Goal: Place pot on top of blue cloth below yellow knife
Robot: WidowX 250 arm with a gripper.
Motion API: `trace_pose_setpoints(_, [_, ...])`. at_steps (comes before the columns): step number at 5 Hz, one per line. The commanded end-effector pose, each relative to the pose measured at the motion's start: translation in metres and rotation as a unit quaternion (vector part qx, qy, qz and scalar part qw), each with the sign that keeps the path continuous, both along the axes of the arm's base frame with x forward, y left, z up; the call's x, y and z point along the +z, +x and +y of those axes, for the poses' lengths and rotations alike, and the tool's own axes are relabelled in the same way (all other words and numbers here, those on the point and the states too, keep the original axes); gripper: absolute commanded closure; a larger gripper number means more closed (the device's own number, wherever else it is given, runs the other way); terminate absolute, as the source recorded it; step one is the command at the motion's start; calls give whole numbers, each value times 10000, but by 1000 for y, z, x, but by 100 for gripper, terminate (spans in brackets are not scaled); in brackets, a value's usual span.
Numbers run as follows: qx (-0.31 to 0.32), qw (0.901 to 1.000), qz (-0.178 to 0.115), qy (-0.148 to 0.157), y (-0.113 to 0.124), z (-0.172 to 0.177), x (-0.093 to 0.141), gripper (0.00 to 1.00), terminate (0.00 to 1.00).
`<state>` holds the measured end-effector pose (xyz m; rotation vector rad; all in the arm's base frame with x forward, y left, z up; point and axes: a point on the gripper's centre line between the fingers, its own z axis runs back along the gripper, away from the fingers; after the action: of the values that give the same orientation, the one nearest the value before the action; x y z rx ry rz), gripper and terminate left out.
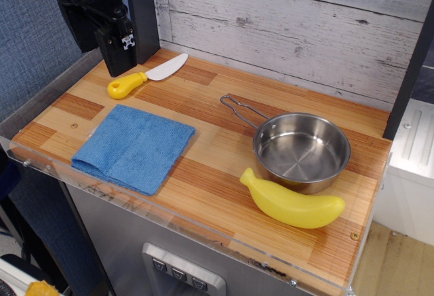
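- You are not holding anything yet. Your gripper (pixel 124 46) is hanging up at the back left corner, above the table (pixel 203 194) and just behind the yellow knife (pixel 146 77).
- Its fingers are open.
- The pot (pixel 302 152) is sitting on the right side of the table, empty, with its wire handle pointing to the back left. It is touching the banana (pixel 293 203) in front of it, or almost.
- The blue cloth (pixel 134 146) is lying flat on the left, in front of the knife, with nothing on it. It is well apart from the pot.
- So nothing is done yet, I think. You are still needing to reach the pot, grab it, carry it left and set it on the cloth.
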<state>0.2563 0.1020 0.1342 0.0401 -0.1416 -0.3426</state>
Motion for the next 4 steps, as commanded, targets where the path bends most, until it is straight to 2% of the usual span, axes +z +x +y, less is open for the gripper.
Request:
trace_pose_setpoints(1, [0, 10000, 0, 0, 0, 0, 0, 0, 0])
trace_pose_setpoints(2, [864, 9953, -35, -446, 2, -24, 1, 0, 0])
trace_pose_setpoints(3, [1263, 9878, -191, -885, 16, -48, -2, 0, 0])
trace_pose_setpoints(4, [2029, 9686, -207, -1421, 25, -69, -10, 0, 0])
